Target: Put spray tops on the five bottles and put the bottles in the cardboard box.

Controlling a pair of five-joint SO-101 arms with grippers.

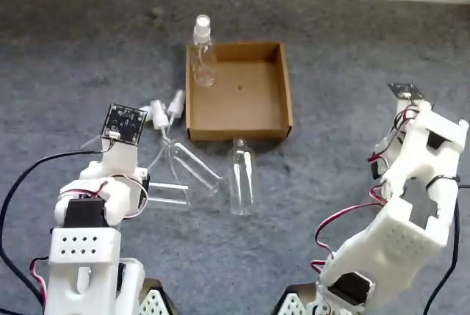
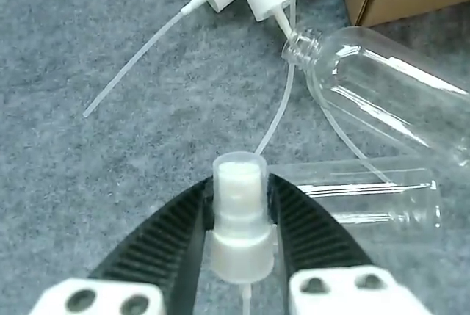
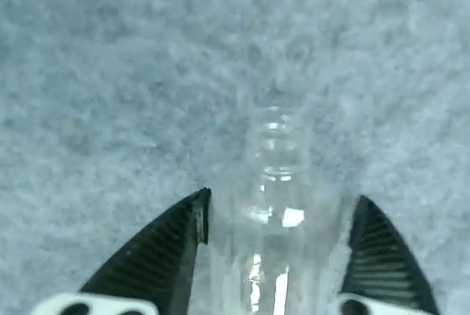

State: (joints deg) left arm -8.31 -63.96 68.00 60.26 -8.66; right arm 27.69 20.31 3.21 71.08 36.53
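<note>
Now, pinching a top (image 2: 239,216) in the left gripper (image 2: 240,186), closing on a bottle (image 3: 277,208) neck-outward with the right gripper (image 3: 282,197), well apart toward opposite table (image 1: 88,51) edges.

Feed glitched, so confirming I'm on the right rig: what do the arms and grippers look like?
Left arm and right arm: white plastic, black servos, red, black and white cables. Left gripper and right gripper: black ribbed fingers on white mounts.
</note>
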